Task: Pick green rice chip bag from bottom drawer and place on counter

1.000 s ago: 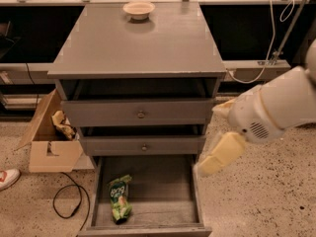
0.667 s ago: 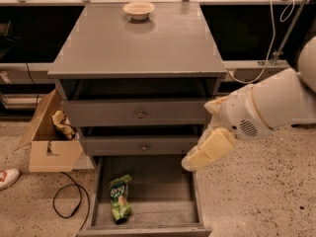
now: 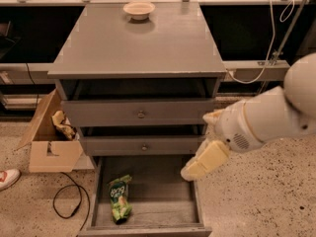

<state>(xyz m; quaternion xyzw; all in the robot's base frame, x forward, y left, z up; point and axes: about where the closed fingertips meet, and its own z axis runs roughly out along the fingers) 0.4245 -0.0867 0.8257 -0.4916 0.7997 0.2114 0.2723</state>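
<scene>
The green rice chip bag (image 3: pixel 120 199) lies at the left side of the open bottom drawer (image 3: pixel 163 211), lengthwise on its plank floor. My gripper (image 3: pixel 190 173) is a cream-coloured piece at the end of the white arm. It hangs over the drawer's right side, well to the right of the bag and apart from it. The counter (image 3: pixel 138 43) is the grey top of the cabinet, above two shut drawers.
A pale bowl (image 3: pixel 138 9) stands at the back of the counter. An open cardboard box (image 3: pixel 49 142) with crumpled tan paper stands left of the cabinet. A black cable (image 3: pixel 69 201) loops on the terrazzo floor, and a shoe (image 3: pixel 7 177) lies at the far left.
My gripper has moved left and a little down, from beside the cabinet's right edge to over the right part of the open drawer. The bag has not moved.
</scene>
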